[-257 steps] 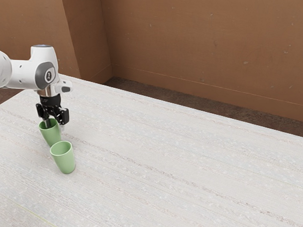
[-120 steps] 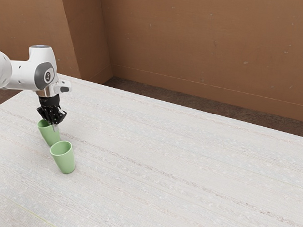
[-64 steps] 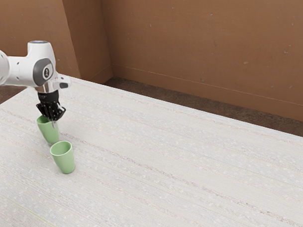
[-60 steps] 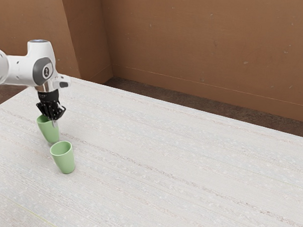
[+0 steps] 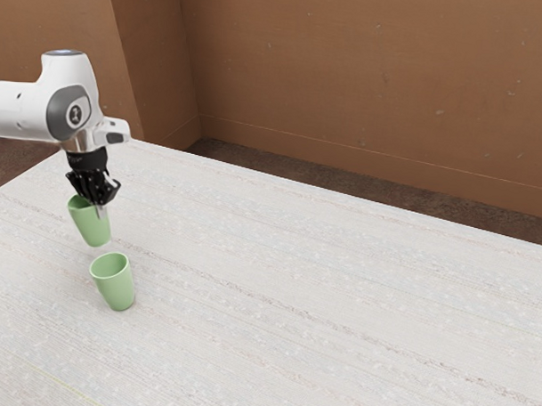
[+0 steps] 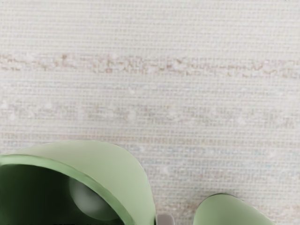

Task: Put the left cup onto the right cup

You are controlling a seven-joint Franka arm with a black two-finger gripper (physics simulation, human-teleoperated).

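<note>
End effector [image 5: 95, 195] grips the left cup [image 5: 90, 223] by its rim, tilted, near the right cup [image 5: 113, 280] on the table [image 5: 339, 286].

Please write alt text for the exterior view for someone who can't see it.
A white robot arm with its black gripper pinching the rim of a green cup, tilted, beside a second green cup standing upright on a pale table. Brown walls behind.

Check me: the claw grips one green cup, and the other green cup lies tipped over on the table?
No: the other cup stands upright on the table, as the exterior view shows. The claw does grip one green cup.
</note>
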